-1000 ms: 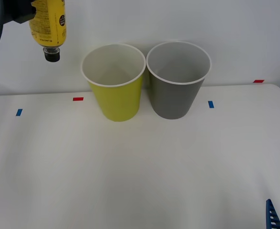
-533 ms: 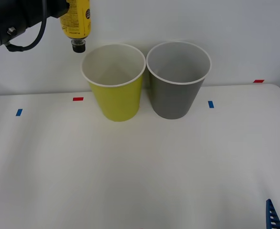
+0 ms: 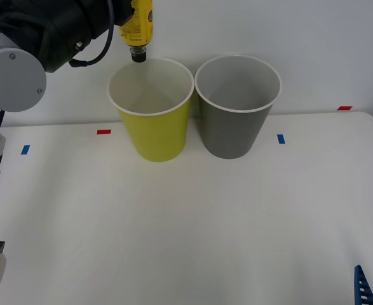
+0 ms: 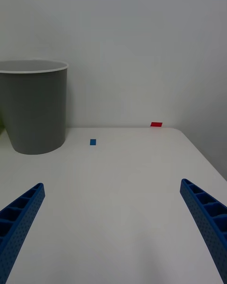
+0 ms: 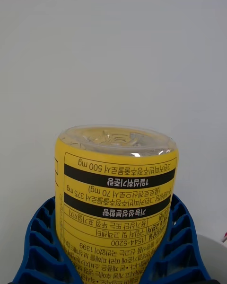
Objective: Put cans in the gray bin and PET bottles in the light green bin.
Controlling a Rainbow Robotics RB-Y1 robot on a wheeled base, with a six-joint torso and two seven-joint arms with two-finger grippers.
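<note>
Black cabling and a smooth silver joint make up the left arm (image 3: pixel 14 70), which reaches in from the table's far left corner and ends in the left gripper (image 5: pixel 113 246), whose ribbed blue fingers (image 5: pixel 40 244) are clenched around the bottle (image 3: pixel 137 25). The bottle is a slim cylinder of clear plastic wrapped in a glossy yellow label with black stripes and small print; it hangs upside down, its dark cap pointing down just above the far left part of the light green bin's (image 3: pixel 154 130) white rim, not touching it. In the left wrist view the bottle's clear ridged base faces the plain pale wall. The light green bin is a tall tapered round tub of smooth matte plastic, white inside, standing upright near the table's far edge. Just beside it, rims almost touching, stands the gray bin (image 3: pixel 232 130) of the same tapered shape, with a white rim and pale inside. Small flat rectangles of red tape (image 3: pixel 103 131) and blue tape (image 3: pixel 281 138) lie on the smooth white table (image 3: pixel 192 229) along the far edge. At the near right corner waits the right gripper (image 4: pixel 111 203), its two honeycombed blue fingers (image 4: pixel 19 213) spread wide apart and holding nothing.
</note>
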